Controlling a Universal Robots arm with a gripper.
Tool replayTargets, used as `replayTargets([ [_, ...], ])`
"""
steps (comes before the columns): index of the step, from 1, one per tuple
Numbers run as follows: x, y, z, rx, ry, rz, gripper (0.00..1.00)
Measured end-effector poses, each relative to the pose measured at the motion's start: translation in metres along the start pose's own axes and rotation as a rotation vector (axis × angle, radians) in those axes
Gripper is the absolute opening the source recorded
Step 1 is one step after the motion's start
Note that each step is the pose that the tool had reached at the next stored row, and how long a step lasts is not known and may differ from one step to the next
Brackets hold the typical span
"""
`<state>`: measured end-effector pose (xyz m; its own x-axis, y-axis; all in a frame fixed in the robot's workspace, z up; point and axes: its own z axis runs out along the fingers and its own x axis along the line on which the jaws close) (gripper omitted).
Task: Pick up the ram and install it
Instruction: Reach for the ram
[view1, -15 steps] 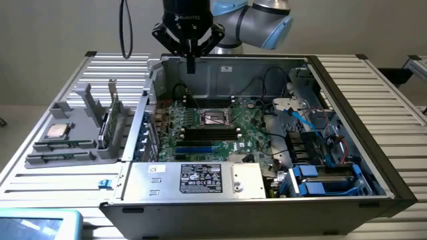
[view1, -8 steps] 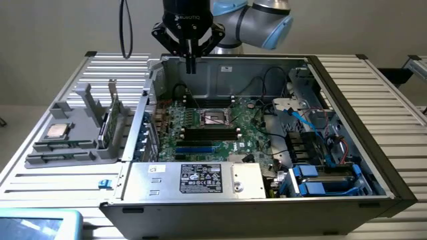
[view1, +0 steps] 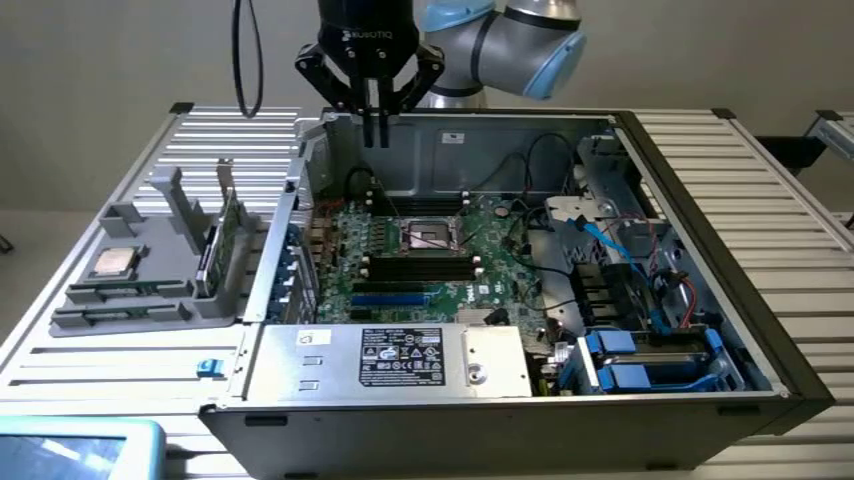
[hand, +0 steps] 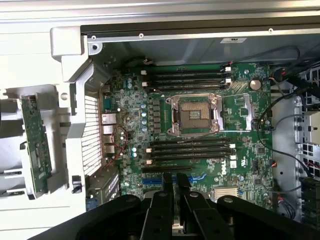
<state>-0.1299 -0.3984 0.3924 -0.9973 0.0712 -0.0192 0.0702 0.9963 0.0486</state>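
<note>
the ram (hand: 35, 145) is standing on its long edge in a grey holder (view1: 123, 305) outside the computer case (view1: 694, 215), a narrow green stick with small dark chips along its face. the holder sits on the slatted bench (view1: 754, 150), just beside the case on the exterior view's left. a square silver processor chip (view1: 114, 262) lies flat in another pocket of the same holder, nearer its outer side

the case lies open on its side, so i can look straight down at the green motherboard (hand: 240, 165). in the middle of the board is the metal-framed processor socket (hand: 194, 114). there's a bank of long black memory slots (hand: 190, 150) on one side of the socket and a second bank (hand: 187, 80) on the other. a silver power supply box (view1: 387, 355) with a black label fills the near corner of the case, with blue drive carriers (view1: 641, 362) next to it towards the exterior view's right

the pincer (view1: 372, 138) hangs from the arm above the far wall of the case, pointing down and well apart from the ram. its two black fingers (hand: 165, 197) are a little way apart, with a narrow gap between them, and nothing is gripped there. below the fingertips are the board and the nearer bank of slots
</note>
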Motion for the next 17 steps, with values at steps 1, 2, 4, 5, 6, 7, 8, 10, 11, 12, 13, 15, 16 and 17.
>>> replayTargets([
  [1,0.005,0.0000,0.0002,-0.0002,-0.0001,0.000,0.23],
  [2,0.009,-0.0001,0.0002,-0.0002,-0.0001,0.000,0.23],
  [4,0.018,-0.0003,0.0004,-0.0002,-0.0001,0.000,0.30],
  [5,0.023,-0.0004,0.0004,-0.0002,-0.0001,0.000,0.30],
  [6,0.027,-0.0006,0.0004,-0.0001,0.0000,0.000,0.30],
  [7,0.032,-0.0007,0.0004,-0.0002,-0.0001,0.000,0.30],
  [8,0.037,-0.0008,0.0004,-0.0001,0.0000,0.000,0.30],
  [10,0.046,-0.0012,0.0005,-0.0002,-0.0001,0.000,0.30],
  [11,0.050,-0.0013,0.0005,-0.0002,-0.0001,0.000,0.30],
  [12,0.054,-0.0015,0.0005,-0.0002,-0.0001,0.000,0.30],
  [13,0.059,-0.0016,0.0004,-0.0002,-0.0001,0.000,0.30],
  [15,0.068,-0.0020,0.0004,-0.0001,-0.0001,0.000,0.30],
  [16,0.073,-0.0021,0.0005,-0.0002,-0.0001,0.000,0.30],
  [17,0.077,-0.0022,0.0005,-0.0002,-0.0001,0.000,0.30],
])
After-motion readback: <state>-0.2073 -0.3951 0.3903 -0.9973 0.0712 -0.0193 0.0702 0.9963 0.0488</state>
